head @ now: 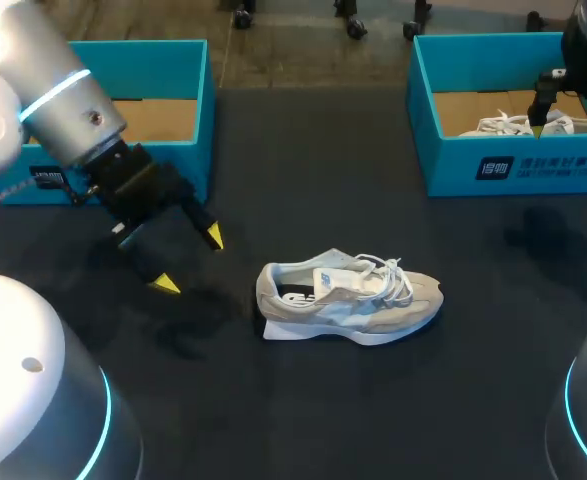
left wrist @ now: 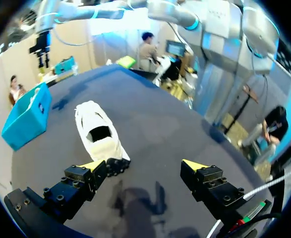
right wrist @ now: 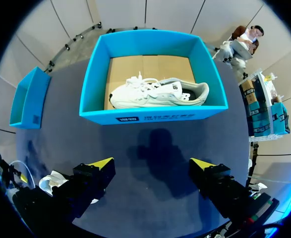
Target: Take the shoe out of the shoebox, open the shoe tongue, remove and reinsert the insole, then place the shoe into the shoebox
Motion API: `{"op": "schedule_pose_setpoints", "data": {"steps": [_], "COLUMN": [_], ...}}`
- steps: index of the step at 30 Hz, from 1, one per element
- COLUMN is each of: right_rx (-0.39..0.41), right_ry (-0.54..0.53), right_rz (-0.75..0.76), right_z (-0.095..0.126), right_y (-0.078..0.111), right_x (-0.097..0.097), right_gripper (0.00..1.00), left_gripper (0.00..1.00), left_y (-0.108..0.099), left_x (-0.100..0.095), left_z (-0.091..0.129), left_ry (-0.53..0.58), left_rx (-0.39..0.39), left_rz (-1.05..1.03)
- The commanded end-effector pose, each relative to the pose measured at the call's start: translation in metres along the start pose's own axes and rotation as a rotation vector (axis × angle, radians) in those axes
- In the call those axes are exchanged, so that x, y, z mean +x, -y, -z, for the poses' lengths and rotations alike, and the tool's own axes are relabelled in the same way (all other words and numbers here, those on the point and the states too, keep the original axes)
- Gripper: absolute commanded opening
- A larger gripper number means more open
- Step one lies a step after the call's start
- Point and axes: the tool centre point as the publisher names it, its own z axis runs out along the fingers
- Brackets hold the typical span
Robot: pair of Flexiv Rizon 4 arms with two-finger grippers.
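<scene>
A beige and white sneaker (head: 348, 300) stands upright in the middle of the dark table, toe to the right, laces loose. My left gripper (head: 188, 260) hovers open just left of its heel; in the left wrist view the sneaker (left wrist: 98, 134) is ahead of the gripper (left wrist: 144, 168), close to one finger, nothing between the fingers. My right gripper (head: 571, 122) hangs open over the table just in front of the right blue shoebox (head: 533, 165). In the right wrist view that shoebox (right wrist: 155, 116) lies ahead of the gripper (right wrist: 152, 166) and holds a second white shoe (right wrist: 157, 94).
A second blue box (head: 153, 68) stands at the back left, behind my left arm, with only its cardboard floor showing. It also shows in the right wrist view as a blue box (right wrist: 29, 99) off to the side.
</scene>
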Motion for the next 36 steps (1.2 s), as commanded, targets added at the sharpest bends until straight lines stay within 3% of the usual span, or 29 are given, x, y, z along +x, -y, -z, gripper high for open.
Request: {"op": "schedule_pose_setpoints", "data": {"steps": [1, 7, 18, 26, 36], "right_rx": [-0.002, -0.002, -0.002, -0.002, -0.002], "right_ry": [-0.002, -0.002, -0.002, -0.002, -0.002], "right_rz": [0.0, 0.0, 0.0, 0.0, 0.0], "right_z": [0.0, 0.0, 0.0, 0.0, 0.0], "right_y": [0.001, 0.001, 0.001, 0.001, 0.001], "right_x": [0.0, 0.0, 0.0, 0.0, 0.0], "right_gripper": [1.0, 1.0, 1.0, 1.0, 1.0], "left_gripper": [1.0, 1.0, 1.0, 1.0, 1.0], "left_y": [-0.009, -0.009, -0.014, -0.032, -0.064], "left_x": [0.007, 0.015, 0.007, -0.003, -0.018], "left_z": [-0.011, -0.02, -0.031, -0.042, -0.059], "left_ry": [0.139, 0.188, 0.293, 0.358, 0.386], "left_rx": [0.115, 0.183, 0.311, 0.404, 0.437], "left_rz": [0.05, 0.11, 0.17, 0.217, 0.213]}}
